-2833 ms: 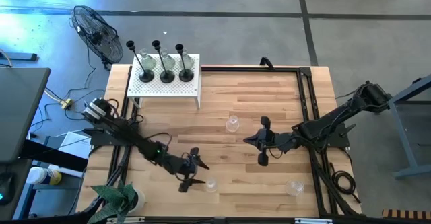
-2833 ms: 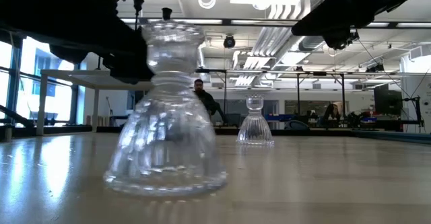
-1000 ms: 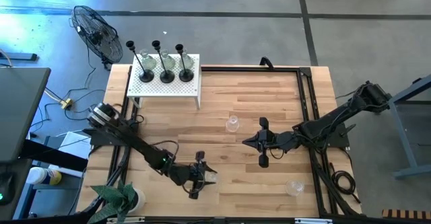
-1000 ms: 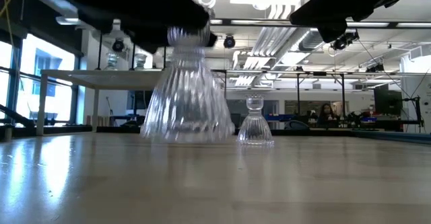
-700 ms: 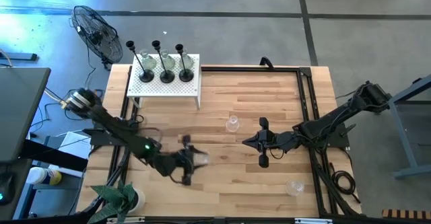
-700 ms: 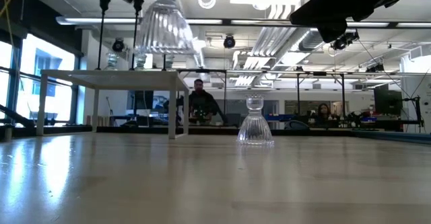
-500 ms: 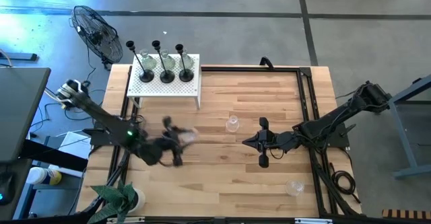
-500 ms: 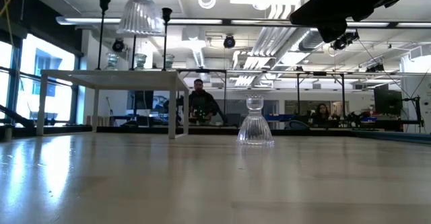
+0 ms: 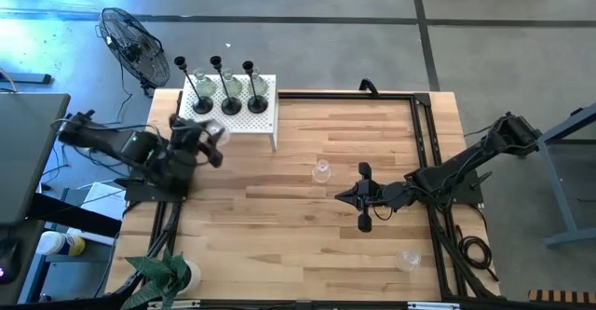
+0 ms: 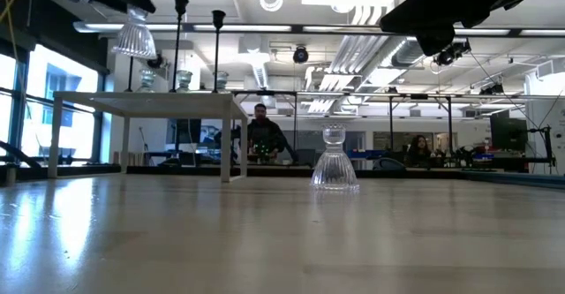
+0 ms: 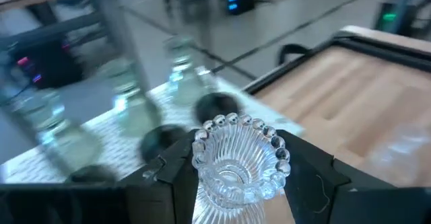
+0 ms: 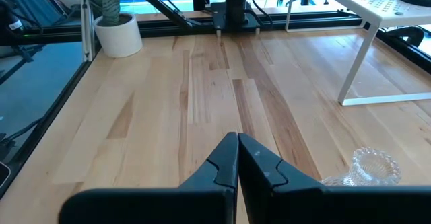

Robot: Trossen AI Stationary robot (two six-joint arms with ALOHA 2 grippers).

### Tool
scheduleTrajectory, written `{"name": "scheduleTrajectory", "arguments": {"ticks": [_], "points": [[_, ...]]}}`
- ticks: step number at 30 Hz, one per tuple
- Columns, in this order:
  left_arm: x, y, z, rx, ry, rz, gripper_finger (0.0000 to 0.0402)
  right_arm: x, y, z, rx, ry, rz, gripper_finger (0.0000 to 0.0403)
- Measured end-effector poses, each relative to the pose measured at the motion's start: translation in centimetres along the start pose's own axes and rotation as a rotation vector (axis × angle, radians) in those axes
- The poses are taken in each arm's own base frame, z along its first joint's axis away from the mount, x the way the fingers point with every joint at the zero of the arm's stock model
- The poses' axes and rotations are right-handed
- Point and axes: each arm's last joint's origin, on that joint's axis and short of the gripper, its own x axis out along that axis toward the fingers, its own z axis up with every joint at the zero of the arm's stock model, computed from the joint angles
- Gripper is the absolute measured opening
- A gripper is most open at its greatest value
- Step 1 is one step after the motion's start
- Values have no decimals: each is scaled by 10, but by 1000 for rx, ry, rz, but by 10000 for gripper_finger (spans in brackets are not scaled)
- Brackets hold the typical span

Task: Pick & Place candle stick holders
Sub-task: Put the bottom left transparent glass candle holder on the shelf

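Observation:
My left gripper [image 9: 212,131] carries a clear ribbed glass candle stick holder [image 11: 239,163] in the air, by the near left corner of the white perforated stand [image 9: 251,124]. The low view shows that holder [image 10: 134,36] above the stand's top height. Three black candle stick holders [image 9: 230,101] and some glass ones [image 9: 205,87] stand on the stand. Another glass holder [image 9: 322,171] stands mid-table and one [image 9: 407,259] near the front right. My right gripper [image 9: 343,195] hovers shut at mid-table, beside the middle holder [image 12: 367,163] and touching nothing. My left gripper pinches the glass holder's narrower ribbed part [image 11: 214,192] between its two fingers [image 11: 306,177], one on each side. The fingers slant a little downward toward the stand. The holder is lifted clear and tilted, its beaded rim [image 11: 236,123] turned toward the wrist.
A black wire fan [image 9: 130,40] stands on the floor beyond the far left corner. A potted plant [image 9: 168,273] sits at the front left. Black frame rails [image 9: 424,161] run along the table's right side. Bare wood lies between the stand and the front edge.
My left gripper has lifted the glass holder off the table near the front edge and swung it up and toward the far left, to the stand's near left corner. Its wrist has tipped from pointing down to nearly level, so the holder is now tilted. The right arm kept still.

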Motion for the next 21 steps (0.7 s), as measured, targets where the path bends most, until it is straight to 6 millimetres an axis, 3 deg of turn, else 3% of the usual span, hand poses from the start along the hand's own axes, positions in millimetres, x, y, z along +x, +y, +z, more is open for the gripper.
{"name": "scheduleTrajectory", "arguments": {"ticks": [11, 21], "points": [[11, 40, -37, -138, 27, 218, 166, 0, 0, 0, 0, 0, 0, 0], [3, 67, -39, -248, -36, 263, 166, 0, 0, 1, -15, -12, 2, 0]]}}
